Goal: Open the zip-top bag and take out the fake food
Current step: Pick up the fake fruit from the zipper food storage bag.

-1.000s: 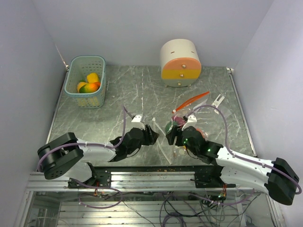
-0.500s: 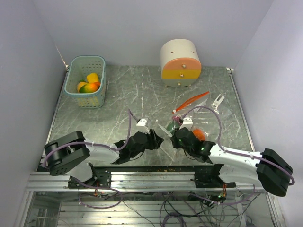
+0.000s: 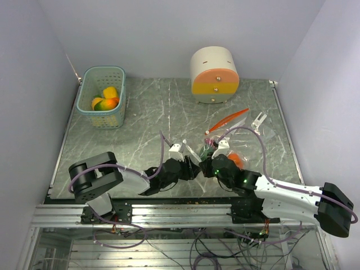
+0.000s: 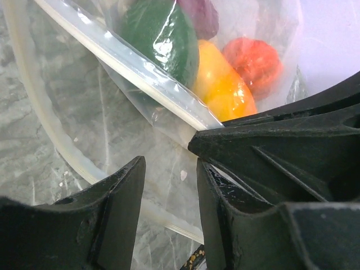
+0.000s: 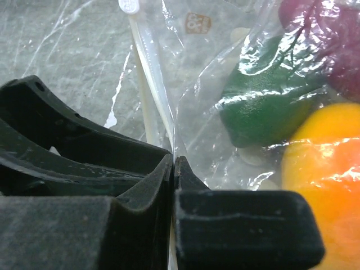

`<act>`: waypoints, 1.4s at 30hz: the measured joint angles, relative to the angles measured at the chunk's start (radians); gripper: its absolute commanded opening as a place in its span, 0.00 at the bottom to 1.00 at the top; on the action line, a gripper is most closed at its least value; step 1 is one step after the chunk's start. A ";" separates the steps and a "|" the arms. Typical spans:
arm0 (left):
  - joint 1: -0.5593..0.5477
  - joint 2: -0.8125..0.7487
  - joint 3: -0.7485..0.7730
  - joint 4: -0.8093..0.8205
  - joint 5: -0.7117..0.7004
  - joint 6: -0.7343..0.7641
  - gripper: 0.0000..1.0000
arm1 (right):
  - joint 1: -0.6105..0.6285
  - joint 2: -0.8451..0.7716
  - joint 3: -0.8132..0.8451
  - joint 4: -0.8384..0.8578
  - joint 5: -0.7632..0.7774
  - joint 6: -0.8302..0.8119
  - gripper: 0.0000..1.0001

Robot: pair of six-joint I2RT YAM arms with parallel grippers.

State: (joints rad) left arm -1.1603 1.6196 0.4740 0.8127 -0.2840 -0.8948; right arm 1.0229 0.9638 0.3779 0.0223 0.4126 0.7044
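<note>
Right gripper (image 5: 173, 163): I see its jaws pressed fully together, pinching the thin edge of the zip-top bag (image 5: 194, 62) beside the zip strip (image 5: 151, 73).
Left gripper (image 4: 169, 171): jaws stand partly apart. Bag film shows through the gap, and I see nothing clamped.
Fake food (image 4: 222, 84): inside the bag, just ahead and to the right of the right fingertips — green, yellow-orange, red and purple pieces bunched together.
Spacing: the two sets of tips sit just beside each other.

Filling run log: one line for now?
right pincer: shut on clear plastic zip-top bag; left pincer: open; glossy plastic fruits: inside bag
</note>
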 measured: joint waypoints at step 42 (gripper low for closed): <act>-0.004 0.155 -0.098 0.357 -0.109 -0.058 0.80 | -0.286 0.060 0.166 0.011 0.015 -0.119 0.08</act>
State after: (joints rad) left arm -1.1641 1.7744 0.3763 1.1698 -0.3927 -0.9531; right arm 0.7364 1.0233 0.5434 0.0330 0.4274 0.5854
